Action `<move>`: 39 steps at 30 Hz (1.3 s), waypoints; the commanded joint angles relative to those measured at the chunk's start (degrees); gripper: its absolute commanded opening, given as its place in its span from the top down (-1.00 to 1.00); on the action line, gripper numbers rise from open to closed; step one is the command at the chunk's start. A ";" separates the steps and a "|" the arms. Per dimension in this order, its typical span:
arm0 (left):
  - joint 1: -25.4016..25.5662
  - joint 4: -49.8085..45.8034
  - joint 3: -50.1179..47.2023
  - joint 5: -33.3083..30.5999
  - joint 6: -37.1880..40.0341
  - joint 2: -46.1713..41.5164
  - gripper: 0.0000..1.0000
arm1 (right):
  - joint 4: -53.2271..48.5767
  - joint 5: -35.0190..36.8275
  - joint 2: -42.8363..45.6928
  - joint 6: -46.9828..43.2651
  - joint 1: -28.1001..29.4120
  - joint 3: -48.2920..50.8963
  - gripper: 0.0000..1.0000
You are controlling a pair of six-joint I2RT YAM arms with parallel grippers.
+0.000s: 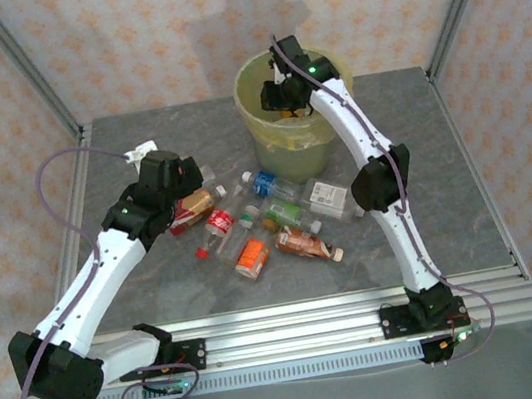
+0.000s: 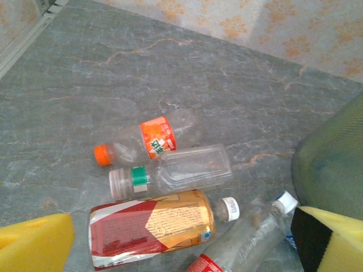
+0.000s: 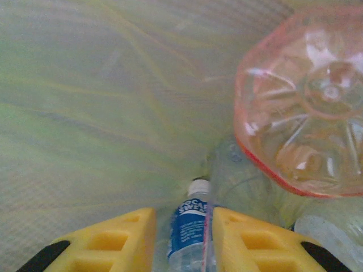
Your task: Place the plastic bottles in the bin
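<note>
Right wrist: right end effector (image 3: 181,215) open over blue-label bottle (image 3: 190,229); left end effector (image 2: 184,218) apart.

**What you can't make out**
Inside the bin (image 1: 284,151), the pink bottle (image 3: 306,102) is blurred and runs off the right edge. The blue bottle (image 3: 190,232) is cut by the bottom edge, and you can't tell whether the right gripper (image 3: 182,215) touches it. In the left wrist view, a clear bottle (image 2: 249,235) runs off the bottom.
</note>
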State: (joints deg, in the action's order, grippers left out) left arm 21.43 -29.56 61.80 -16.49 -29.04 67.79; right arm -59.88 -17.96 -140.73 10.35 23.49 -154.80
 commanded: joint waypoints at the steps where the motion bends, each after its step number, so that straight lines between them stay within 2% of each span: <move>1: -1.79 -1.71 2.15 -0.42 0.83 1.87 -1.00 | -3.32 6.72 -1.46 -1.18 -0.08 -0.61 0.34; 11: -8.43 -5.39 8.64 2.32 3.86 10.08 -1.00 | -7.76 24.95 -3.41 -4.81 -0.28 -1.11 0.32; 15: -11.75 -8.12 12.66 5.97 7.41 16.43 -1.00 | -7.44 22.26 -2.34 -5.99 -0.24 -2.50 0.20; 22: -15.82 -13.74 23.87 10.46 18.90 29.46 -0.96 | -4.69 15.76 3.12 -4.94 -0.28 -2.78 -0.08; 27: -16.36 -17.51 32.74 13.73 27.41 38.36 -0.94 | -4.51 12.96 7.41 -4.79 -0.28 -2.74 -0.39; 31: -16.51 -19.54 38.11 14.77 30.28 44.84 -0.94 | -4.53 12.16 10.79 -4.75 -0.23 -2.77 -0.66; 34: -16.56 -20.61 41.19 15.59 31.46 48.71 -0.93 | -5.02 12.75 13.48 -4.33 -0.28 -2.54 -0.95; 39: -16.60 -22.35 45.17 16.68 32.33 53.49 -0.87 | -6.16 15.75 18.35 -3.34 0.00 -0.42 -0.98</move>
State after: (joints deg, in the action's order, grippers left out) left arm 5.21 -47.81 104.12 -0.86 0.80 120.46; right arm -64.90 -4.69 -126.08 6.04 23.44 -155.59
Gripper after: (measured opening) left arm 0.934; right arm 0.990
